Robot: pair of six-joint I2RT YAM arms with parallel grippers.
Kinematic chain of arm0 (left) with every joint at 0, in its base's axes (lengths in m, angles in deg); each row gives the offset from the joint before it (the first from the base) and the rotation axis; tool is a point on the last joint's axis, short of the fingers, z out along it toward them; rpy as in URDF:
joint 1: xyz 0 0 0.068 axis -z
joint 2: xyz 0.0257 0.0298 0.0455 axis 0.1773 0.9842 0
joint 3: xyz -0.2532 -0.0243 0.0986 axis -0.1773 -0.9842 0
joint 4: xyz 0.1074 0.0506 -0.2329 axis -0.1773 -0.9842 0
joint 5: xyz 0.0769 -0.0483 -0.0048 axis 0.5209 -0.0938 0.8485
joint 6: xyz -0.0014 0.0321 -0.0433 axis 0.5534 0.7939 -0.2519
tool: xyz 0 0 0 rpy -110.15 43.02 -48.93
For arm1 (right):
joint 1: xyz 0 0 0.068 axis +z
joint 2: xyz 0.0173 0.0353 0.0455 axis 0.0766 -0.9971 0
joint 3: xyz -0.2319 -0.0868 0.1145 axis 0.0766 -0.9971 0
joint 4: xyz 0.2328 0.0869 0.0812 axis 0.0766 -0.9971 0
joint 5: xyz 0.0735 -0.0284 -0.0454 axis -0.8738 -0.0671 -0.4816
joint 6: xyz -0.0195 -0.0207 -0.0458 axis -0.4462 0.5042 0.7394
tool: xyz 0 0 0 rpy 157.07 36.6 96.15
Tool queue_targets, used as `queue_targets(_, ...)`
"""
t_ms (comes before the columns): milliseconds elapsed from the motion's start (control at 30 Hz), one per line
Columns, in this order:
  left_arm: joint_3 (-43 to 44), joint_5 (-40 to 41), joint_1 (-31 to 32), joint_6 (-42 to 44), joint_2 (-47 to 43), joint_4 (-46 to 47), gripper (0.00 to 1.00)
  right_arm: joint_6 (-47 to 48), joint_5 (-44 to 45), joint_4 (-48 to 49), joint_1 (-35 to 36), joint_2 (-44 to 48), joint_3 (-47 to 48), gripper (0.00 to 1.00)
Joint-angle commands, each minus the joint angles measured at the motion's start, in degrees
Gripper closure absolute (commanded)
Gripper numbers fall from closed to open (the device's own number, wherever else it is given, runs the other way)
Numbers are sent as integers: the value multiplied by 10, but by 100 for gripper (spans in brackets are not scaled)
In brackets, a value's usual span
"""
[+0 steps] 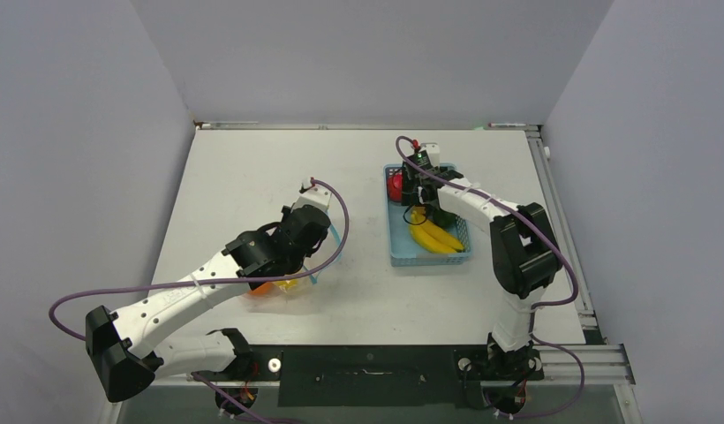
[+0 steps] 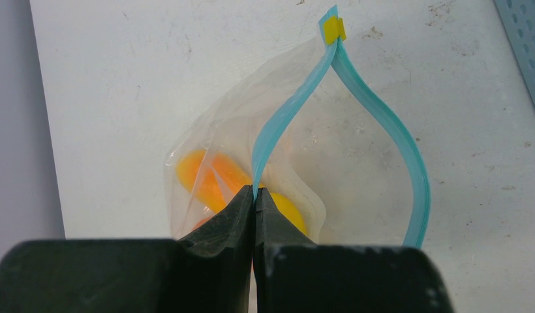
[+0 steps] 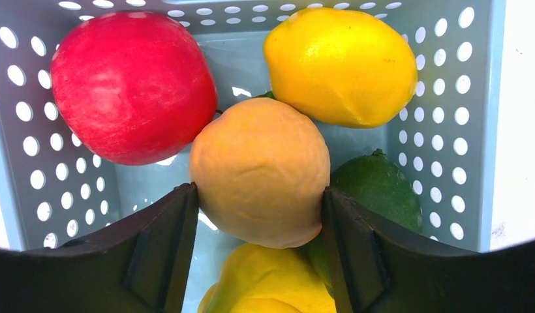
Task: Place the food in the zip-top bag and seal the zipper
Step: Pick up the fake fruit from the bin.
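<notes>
We are mid-way through the loading step. The left gripper (image 2: 255,195) is pressed fully together on the zipper (image 2: 382,124), pinching one lip of the light-blue strip so the mouth of the zip-top bag (image 2: 343,169) stands in a wide loop. The bag rests on the bench (image 1: 252,168) at the left-centre of the overhead view, and orange and yellow food (image 2: 206,176) already shows through its clear wall.

The right gripper (image 3: 258,193) is down in the blue basket (image 3: 460,98), right of centre overhead. Its jaws, part-way open, sit against both flanks of a pale orange fruit (image 3: 258,163), which is not yet lifted. A red apple (image 3: 131,85), a lemon (image 3: 340,62), a dark green piece (image 3: 379,189) and another yellow one (image 3: 265,287) crowd round it.

We judge that the next move calls for a straight lift clear of the neighbours, a carry leftwards, and a release squarely over the held-open mouth. Sealing comes later, since several pieces remain.
</notes>
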Motion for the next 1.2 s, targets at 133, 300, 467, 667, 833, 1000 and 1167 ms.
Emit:
queue_targets(133, 3, 4, 0, 1, -1, 16, 100, 1, 11, 10, 2, 32, -2, 59)
queue_targets(300, 3, 4, -1, 1, -1, 16, 100, -1, 18, 5, 6, 65, -9, 65)
queue_targets(467, 3, 4, 0, 0, 0, 16, 100, -3, 28, 5, 18, 110, -22, 66)
queue_targets(667, 4, 5, 0, -1, 0, 17, 100, 0, 20, 1, 43, 160, -27, 65)
queue_targets(833, 3, 5, 0, -1, -1, 16, 100, 6, -17, 4, 67, 204, -37, 65)
queue_targets(1000, 5, 3, 0, -2, -1, 17, 100, 23, -92, -5, 83, 229, -38, 64)
queue_targets(1167, 5, 1, -1, -2, -2, 17, 100, 31, -169, 1, 104, 257, -50, 64)
